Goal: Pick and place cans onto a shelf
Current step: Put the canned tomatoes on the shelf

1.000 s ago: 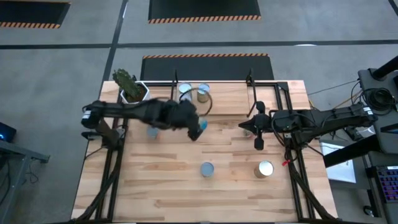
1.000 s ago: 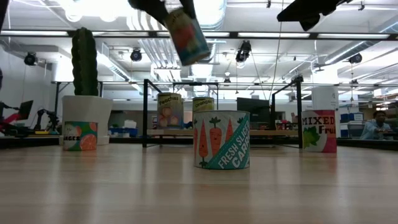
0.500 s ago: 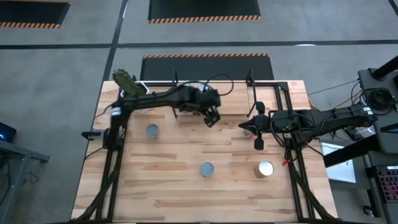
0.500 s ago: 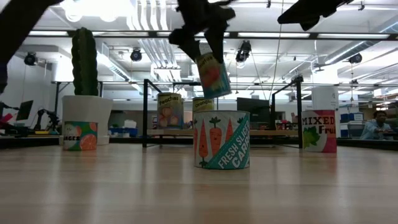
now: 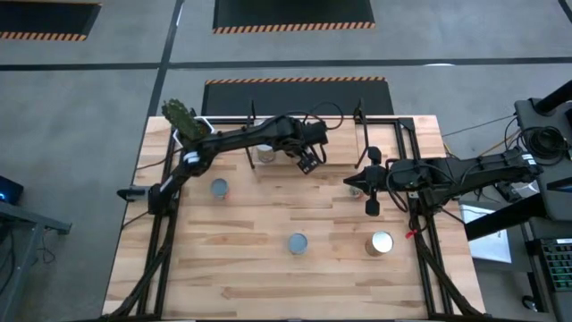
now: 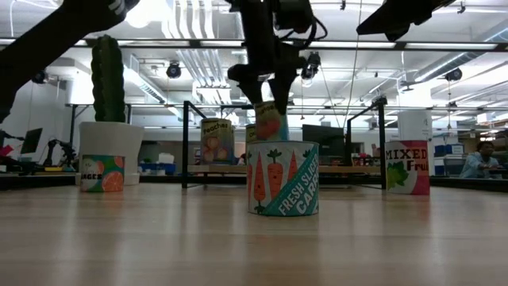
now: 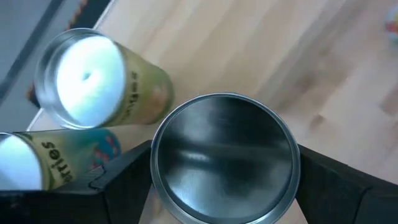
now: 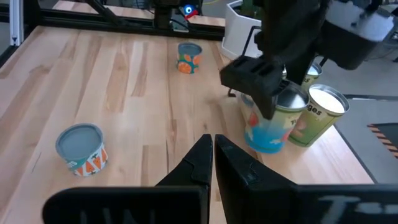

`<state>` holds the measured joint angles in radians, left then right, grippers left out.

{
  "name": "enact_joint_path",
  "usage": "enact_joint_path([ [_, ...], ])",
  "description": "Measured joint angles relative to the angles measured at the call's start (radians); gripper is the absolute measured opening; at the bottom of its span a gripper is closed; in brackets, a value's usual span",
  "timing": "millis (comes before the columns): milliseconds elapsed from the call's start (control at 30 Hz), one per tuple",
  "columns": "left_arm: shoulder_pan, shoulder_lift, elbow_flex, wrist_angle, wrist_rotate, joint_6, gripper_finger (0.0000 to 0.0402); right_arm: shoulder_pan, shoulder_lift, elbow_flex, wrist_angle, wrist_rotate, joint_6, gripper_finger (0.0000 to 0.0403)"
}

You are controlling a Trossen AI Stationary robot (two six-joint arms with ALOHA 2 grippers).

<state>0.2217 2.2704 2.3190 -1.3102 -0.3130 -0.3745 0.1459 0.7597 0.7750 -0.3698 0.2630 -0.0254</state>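
My left gripper (image 5: 308,161) is over the far middle of the table, shut on a blue-labelled can (image 8: 268,127) with a shiny silver top (image 7: 224,155). This can is right beside two yellow-labelled cans (image 7: 87,78) (image 7: 18,168) that stand at the shelf (image 6: 341,169). In the low view the carrot can (image 6: 282,179) hides its base. My right gripper (image 5: 372,202) hangs shut above the table's right side, holding nothing. My left gripper pinches the can's side wall just under the top rim (image 7: 152,177) between its two fingers (image 7: 127,180), one on each side. The fingers come steeply from above. The can hangs nearly upright; whether its base touches the wood I cannot tell.
Four more cans stand on the tabletop: one at the left (image 5: 219,188), one near the middle front (image 5: 298,242), one at the right front (image 5: 382,242), one under my right gripper. A white pot with a cactus (image 5: 188,125) sits at the far left corner. Black uprights (image 6: 185,143) flank the shelf.
My left gripper has carried the can from over the table's middle toward the far edge and a little right, sinking as it went. The can, tilted and high a second ago, now hangs nearly upright, low beside the cans at the shelf.
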Motion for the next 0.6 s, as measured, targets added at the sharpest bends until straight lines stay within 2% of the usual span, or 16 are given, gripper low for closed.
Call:
enact_joint_path([
  [133,0.005,0.002,-0.021,0.008,-0.07,-0.001,0.0315,0.0,0.0,0.0,-0.001,0.0,0.0,0.0009],
  [600,0.017,0.002,-0.055,0.054,-0.071,0.034,0.0331,0.0,0.0,0.0,0.0,0.0,0.0,0.0009],
])
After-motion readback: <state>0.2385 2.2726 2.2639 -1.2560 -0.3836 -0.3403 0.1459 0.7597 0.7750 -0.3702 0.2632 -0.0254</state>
